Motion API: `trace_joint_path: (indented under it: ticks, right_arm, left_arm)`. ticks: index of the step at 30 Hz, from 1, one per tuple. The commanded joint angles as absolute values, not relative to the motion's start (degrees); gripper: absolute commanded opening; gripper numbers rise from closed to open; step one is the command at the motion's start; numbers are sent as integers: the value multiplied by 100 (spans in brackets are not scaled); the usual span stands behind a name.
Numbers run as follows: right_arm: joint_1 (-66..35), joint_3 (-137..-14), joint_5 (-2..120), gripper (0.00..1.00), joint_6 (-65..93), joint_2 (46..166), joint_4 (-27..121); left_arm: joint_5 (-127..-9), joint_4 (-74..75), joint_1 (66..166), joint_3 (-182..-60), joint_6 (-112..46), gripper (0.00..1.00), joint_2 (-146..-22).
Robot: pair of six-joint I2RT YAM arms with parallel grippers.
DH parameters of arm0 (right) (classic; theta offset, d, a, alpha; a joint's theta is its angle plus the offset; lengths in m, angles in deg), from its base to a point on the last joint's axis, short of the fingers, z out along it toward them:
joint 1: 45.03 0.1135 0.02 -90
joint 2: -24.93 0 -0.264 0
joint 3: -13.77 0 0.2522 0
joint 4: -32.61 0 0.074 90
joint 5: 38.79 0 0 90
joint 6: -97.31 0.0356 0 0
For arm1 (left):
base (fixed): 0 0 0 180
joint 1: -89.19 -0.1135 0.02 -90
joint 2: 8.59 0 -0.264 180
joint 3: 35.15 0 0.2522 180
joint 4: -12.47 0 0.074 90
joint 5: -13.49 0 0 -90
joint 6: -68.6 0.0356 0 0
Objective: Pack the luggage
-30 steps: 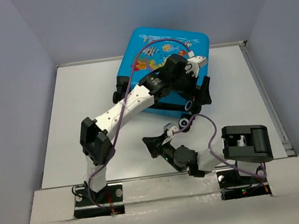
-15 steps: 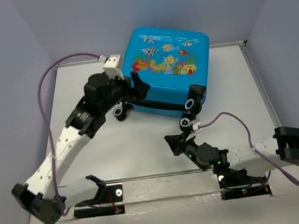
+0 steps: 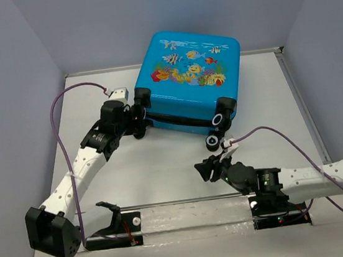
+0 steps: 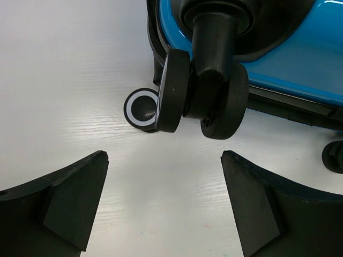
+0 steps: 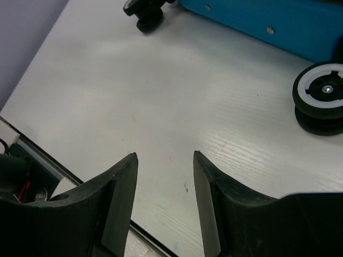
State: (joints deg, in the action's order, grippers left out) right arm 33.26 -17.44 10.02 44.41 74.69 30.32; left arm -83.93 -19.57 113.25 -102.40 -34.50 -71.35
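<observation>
The luggage [image 3: 190,69] is a bright blue hard-shell case with a fish print. It lies shut at the back of the table [image 3: 164,167], print side up. My left gripper [image 3: 133,115] hovers at its near-left corner and is open. In the left wrist view my left gripper [image 4: 164,158] has only table between its tips, and a black double wheel [image 4: 203,101] stands just ahead of it. My right gripper [image 3: 205,169] hovers near the front, open and holding nothing. In the right wrist view my right gripper [image 5: 164,155] has a black-and-white wheel [image 5: 324,96] at its far right.
Grey walls close off the left, back and right of the table. A metal rail [image 3: 194,210] with both arm bases runs along the near edge. Purple cables [image 3: 62,104] loop above each arm. A small caster [image 3: 212,142] on the case sticks out towards my right gripper.
My left arm has swung off the top of the case to its left corner and come down a little. My right gripper has gone from shut to open, and its arm has stretched out rightward.
</observation>
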Motion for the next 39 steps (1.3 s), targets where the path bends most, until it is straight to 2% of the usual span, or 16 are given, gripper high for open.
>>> trace_joint_path:
  ticks: [1, 9, 14, 17, 18, 20, 21, 22, 23, 28, 31, 39]
  right_arm:
    - [3320, -1836, 1210, 52, 4765, 7520, 3407]
    - [3320, -1818, 1201, 52, 4862, 7722, 3407]
    - [3320, -1713, 1070, 52, 4914, 7573, 3416]
    - [3320, -1660, 947, 54, 4941, 7345, 3521]
    - [3320, -1686, 912, 54, 4915, 7301, 3634]
    - [3180, -1817, 788, 54, 4879, 7257, 3837]
    - [3101, -1844, 814, 54, 4853, 7248, 3977]
    - [2987, -1862, 858, 53, 4827, 7230, 4004]
    - [2690, -1871, 1067, 53, 4774, 7187, 4039]
    - [1546, -1862, 1946, 52, 4546, 6765, 4329]
    - [976, -2055, 2071, 52, 4282, 6580, 4681]
    - [-528, -2644, 2931, 49, 3623, 7194, 4699]
  left_arm:
    - [-7943, -1369, 11187, -10787, -3115, 99, -7449]
    - [-7308, -1148, 11117, -11069, -3107, 99, -7995]
    - [-7361, -1201, 11073, -11236, -3098, 90, -8381]
    - [-7195, -1149, 11038, -11342, -3141, 73, -8539]
    - [-7116, -1148, 11038, -11351, -3159, 55, -8575]
    - [-6905, -1131, 11038, -11368, -3194, 39, -8628]
    - [-6878, -1113, 11038, -11360, -3203, 25, -8628]
    - [-6860, -1105, 11038, -11307, -3203, 19, -8619]
    - [-6834, -1087, 11038, -11281, -3203, 8, -8576]
    - [-6624, -1034, 11038, -10930, -3282, 6, -8251]
    - [-6430, -991, 11046, -10536, -3379, 6, -7935]
    - [-6297, -876, 11617, -9593, -3879, 6, -6783]
